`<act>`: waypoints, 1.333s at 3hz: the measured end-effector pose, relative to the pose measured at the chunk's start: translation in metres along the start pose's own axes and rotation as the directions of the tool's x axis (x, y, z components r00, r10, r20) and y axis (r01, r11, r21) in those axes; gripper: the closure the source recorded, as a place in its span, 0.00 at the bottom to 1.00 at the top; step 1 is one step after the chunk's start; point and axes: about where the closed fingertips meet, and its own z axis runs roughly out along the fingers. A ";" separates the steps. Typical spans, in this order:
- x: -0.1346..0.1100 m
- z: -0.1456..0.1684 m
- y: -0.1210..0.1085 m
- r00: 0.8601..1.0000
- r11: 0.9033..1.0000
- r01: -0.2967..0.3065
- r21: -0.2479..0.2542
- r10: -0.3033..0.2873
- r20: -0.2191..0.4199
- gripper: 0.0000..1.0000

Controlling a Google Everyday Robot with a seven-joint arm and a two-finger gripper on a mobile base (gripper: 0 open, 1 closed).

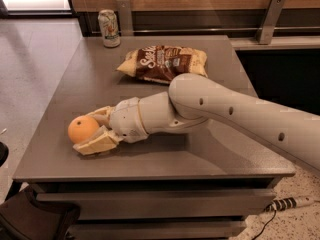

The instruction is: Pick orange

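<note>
The orange (83,128) is round and smooth and sits near the front left corner of the grey table (90,79). My gripper (86,130) reaches in from the right on a thick white arm (225,111). Its two tan fingers straddle the orange. One finger (97,144) lies along the near side and the other (101,114) is behind it. Both fingers touch the fruit, which still rests on the tabletop.
A brown and yellow chip bag (162,63) lies at the table's middle back. A drink can (109,28) stands at the back left corner. The table's left edge and front edge are close to the orange. A power strip (290,203) lies on the floor at right.
</note>
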 end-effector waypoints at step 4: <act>-0.080 -0.029 -0.024 0.991 0.991 0.130 -0.030 -0.129 0.030 1.00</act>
